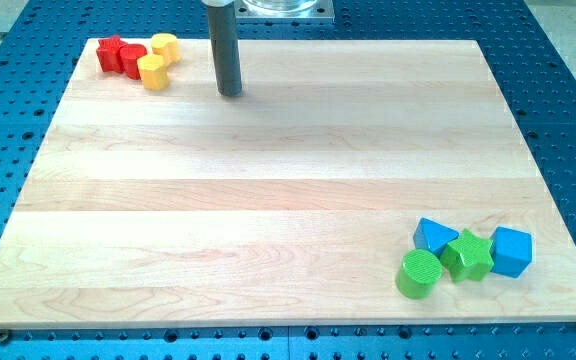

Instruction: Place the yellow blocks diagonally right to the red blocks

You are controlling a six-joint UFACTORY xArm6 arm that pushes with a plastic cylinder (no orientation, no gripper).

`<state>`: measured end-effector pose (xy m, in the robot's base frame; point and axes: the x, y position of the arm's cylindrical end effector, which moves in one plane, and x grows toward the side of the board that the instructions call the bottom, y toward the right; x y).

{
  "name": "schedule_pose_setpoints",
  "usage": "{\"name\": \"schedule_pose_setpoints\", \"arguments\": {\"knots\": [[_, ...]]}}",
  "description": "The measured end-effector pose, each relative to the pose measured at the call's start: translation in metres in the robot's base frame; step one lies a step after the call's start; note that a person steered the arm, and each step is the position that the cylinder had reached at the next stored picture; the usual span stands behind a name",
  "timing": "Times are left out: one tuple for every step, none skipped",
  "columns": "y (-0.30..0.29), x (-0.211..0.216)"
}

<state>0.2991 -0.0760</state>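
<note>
Hovering our bare tool, the tip [230,93], holding nothing, just right of the yellow blocks [158,60], we judge them placed, touching the red blocks [120,55] on those blocks' right on the desk [268,200].

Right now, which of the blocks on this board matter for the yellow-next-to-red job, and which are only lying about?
In the job:
red star-shaped block
red block, shape unclear
upper yellow block
lower yellow block
my tip, to their right, touching none

Lying about, at the view's bottom right:
blue triangular block
blue cube-like block
green star-shaped block
green cylinder
</note>
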Motion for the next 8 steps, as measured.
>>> {"name": "schedule_pose_setpoints", "arguments": {"knots": [[-0.006,-0.003],[-0.015,-0.005],[-0.039,0.020],[-0.098,0.063],[-0.103,0.072],[-0.102,0.072],[-0.102,0.072],[-0.023,0.057]]}}
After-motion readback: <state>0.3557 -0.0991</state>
